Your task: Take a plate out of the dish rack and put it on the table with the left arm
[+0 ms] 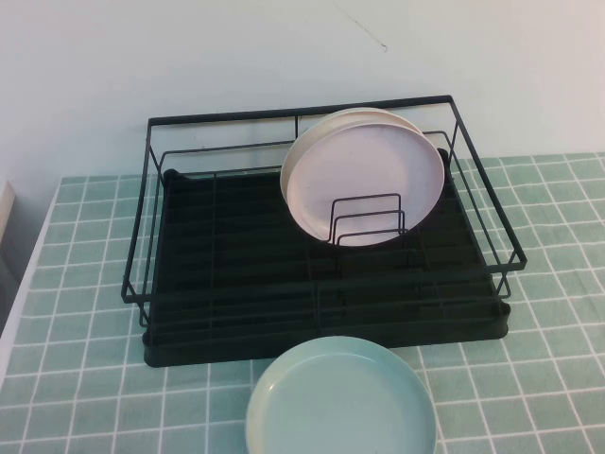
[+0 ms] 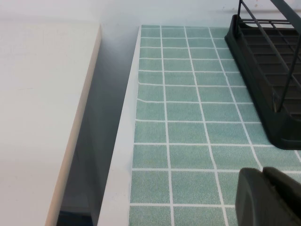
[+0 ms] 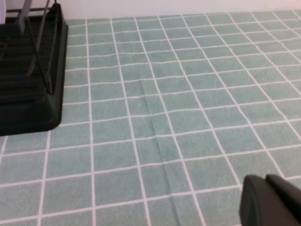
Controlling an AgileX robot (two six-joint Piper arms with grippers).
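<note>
Upright, the pink plate [image 1: 373,175] is leaning in the dish rack [image 1: 236,274] in front of a cream plate [image 1: 364,115]; a teal plate [image 1: 342,402] is lying on the table [image 1: 76,284] just before the rack. The left gripper [image 2: 269,197] is hanging over tiles near the rack's left side, the right gripper [image 3: 272,201] likewise on its right; both are shut and empty.

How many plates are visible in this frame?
3. The pink plate stands upright in the dish rack, a cream plate upright right behind it, and a teal plate lies flat on the table in front. More could hide behind.
</note>
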